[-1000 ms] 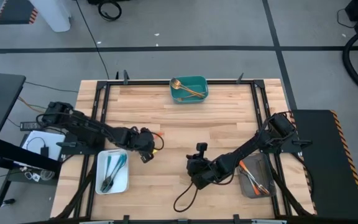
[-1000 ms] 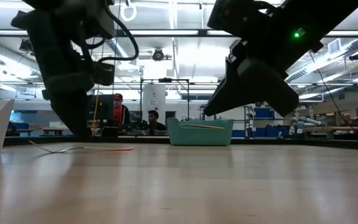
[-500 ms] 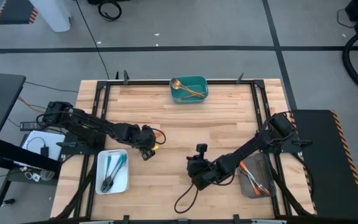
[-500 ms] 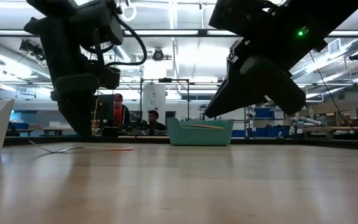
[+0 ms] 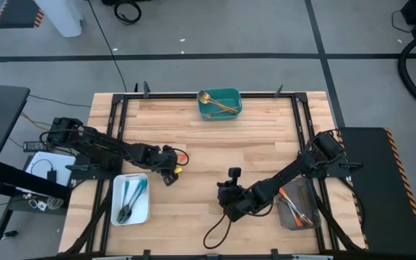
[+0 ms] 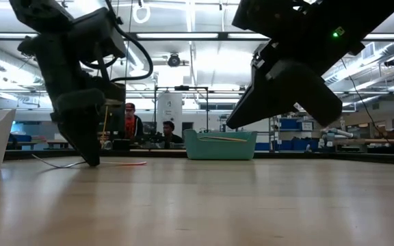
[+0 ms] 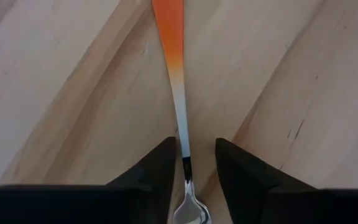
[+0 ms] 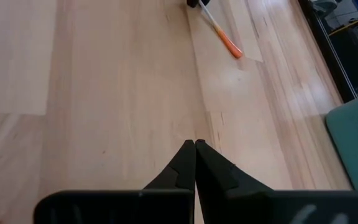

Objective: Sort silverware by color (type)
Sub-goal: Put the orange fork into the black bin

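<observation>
Bench (image 5: 215,137): pale wooden planks inside a dark frame; no writing can be read on it or on anything upon it.
Left arm: reaches in from the bench's left edge; left gripper (image 7: 189,163) is low over the wood, its jaws apart with an orange-handled spoon (image 7: 178,93) lying between them, the bowl at the jaw roots and the orange end pointing out past the tips. Whether the pads touch the shaft is hard to tell.
Right arm: right gripper (image 8: 195,149) hangs over bare wood, jaws together, holding nothing; the spoon lies well ahead of the tips.
White tray (image 5: 131,198): just beside the left jaws, holding blue-handled pieces.
Teal tray (image 5: 220,102): far from both jaws, holding gold pieces.
Grey tray (image 5: 297,206): behind the right jaws, holding orange-handled pieces.
</observation>
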You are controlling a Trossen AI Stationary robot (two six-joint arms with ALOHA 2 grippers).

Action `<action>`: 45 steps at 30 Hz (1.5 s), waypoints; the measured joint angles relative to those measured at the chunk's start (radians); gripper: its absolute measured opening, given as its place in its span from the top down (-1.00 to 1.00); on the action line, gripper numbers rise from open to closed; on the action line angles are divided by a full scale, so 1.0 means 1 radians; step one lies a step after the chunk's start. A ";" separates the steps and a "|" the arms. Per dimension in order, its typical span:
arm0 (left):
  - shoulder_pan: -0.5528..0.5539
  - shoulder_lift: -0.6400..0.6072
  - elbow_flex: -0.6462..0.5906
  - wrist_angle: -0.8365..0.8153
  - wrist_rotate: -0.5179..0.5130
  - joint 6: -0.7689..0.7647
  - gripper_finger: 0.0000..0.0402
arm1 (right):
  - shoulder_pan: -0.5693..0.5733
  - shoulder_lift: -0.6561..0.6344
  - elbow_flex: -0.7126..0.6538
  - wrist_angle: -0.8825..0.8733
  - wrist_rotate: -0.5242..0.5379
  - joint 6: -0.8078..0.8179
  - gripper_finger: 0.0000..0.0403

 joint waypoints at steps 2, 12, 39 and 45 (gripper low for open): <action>0.000 0.001 0.000 -0.002 0.002 0.000 0.46 | 0.000 0.000 0.000 0.000 0.001 -0.003 0.96; 0.001 0.002 -0.001 -0.001 0.014 0.017 0.94 | 0.000 0.000 0.000 0.005 0.001 -0.004 0.96; -0.001 -0.027 0.089 -0.021 -0.028 0.136 0.95 | 0.000 0.000 0.000 -0.001 0.008 -0.007 0.96; -0.006 -0.027 0.096 0.044 -0.039 0.181 0.95 | 0.000 -0.005 0.000 -0.026 0.027 -0.006 0.96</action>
